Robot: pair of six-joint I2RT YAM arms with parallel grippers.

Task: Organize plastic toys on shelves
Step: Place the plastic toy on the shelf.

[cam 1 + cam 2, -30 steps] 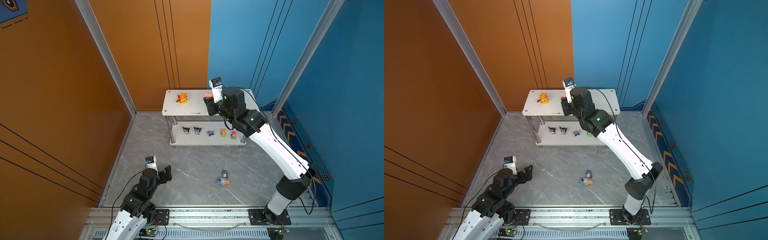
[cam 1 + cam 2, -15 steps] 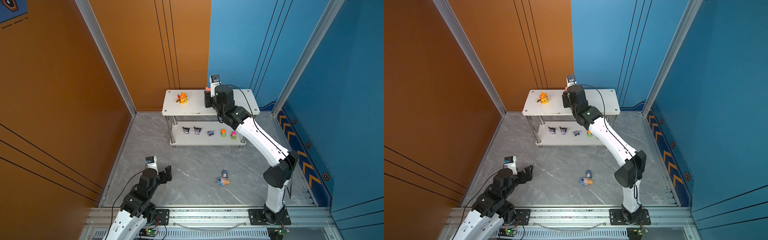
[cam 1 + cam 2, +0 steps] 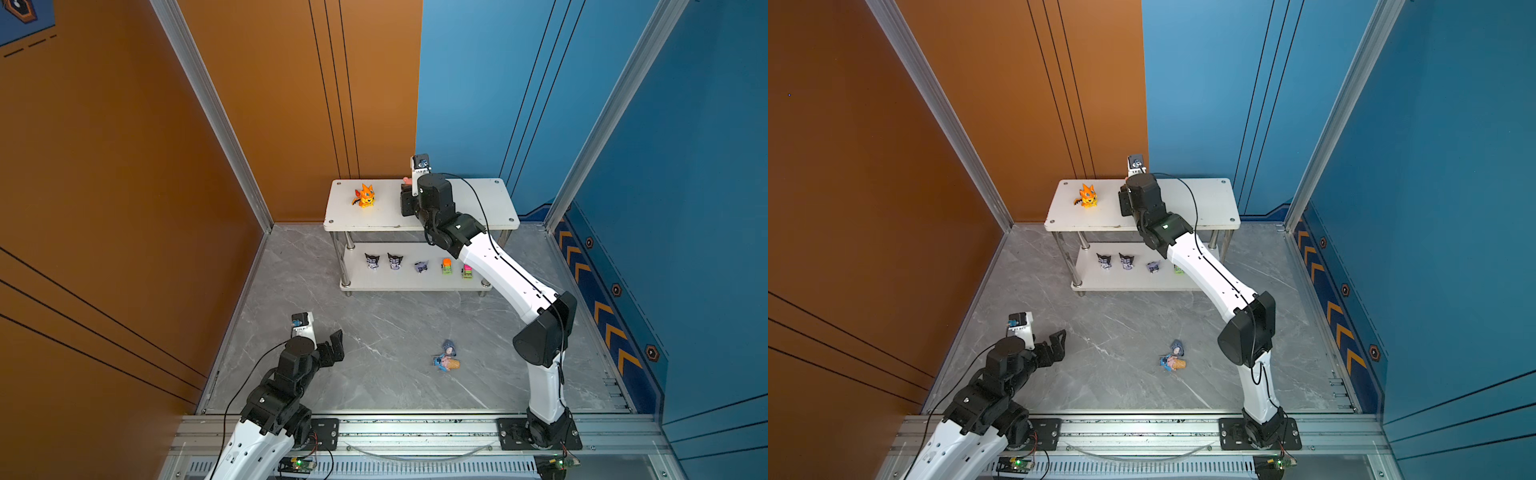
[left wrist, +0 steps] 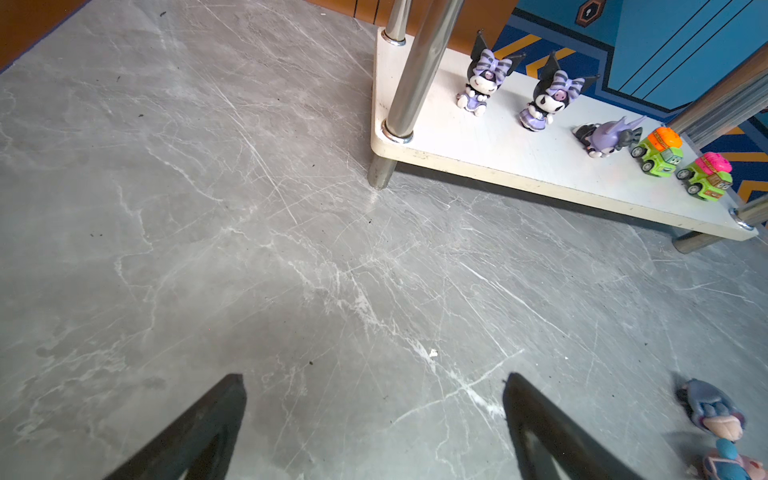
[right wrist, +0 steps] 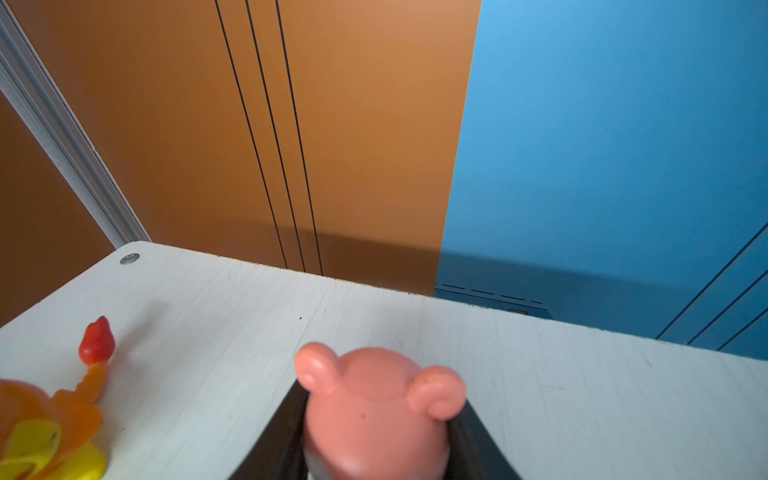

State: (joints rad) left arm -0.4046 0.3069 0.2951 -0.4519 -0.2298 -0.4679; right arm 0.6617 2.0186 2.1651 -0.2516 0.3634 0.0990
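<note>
Nearest my console, the left gripper [image 4: 374, 378] sits low over the grey floor [image 4: 208, 208] with its jaws spread wide around nothing. I judge it is parked there to stay out of the other arm's reach.

Ahead of its fingertips, toward the right arm's base, the grey donkey [image 3: 449, 346] and the blue one on a cone [image 3: 446, 363] lie tipped over close together. Neither is shelved yet.

Farther ahead of that gripper is the lower board [image 4: 478, 141] of the shelves. The first horned figurine [image 4: 482, 81] and the second horned figurine [image 4: 550, 95] stand upright side by side on it. Next along, the fallen horned figurine [image 4: 606, 135] lies on its side. The orange-topped green car [image 4: 658, 151] and the pink-topped green car [image 4: 706, 176] end the row. Like sits with like, which I take to be the sorting rule.

Farthest out, the right gripper [image 5: 380, 401] reaches over the upper board [image 5: 582, 395]. Its black fingers [image 5: 270, 449] pinch the pink toy [image 5: 374, 432] by the body, and its round ears poke out past the tips. I cannot tell whether the toy hangs just above the board or already touches it.

The orange dragon [image 5: 50, 424] stands beside this gripper on its orange-wall flank, near but apart. I read the body grip as a way to land the figure upright next to the dragon, with a gap left between them.
</note>
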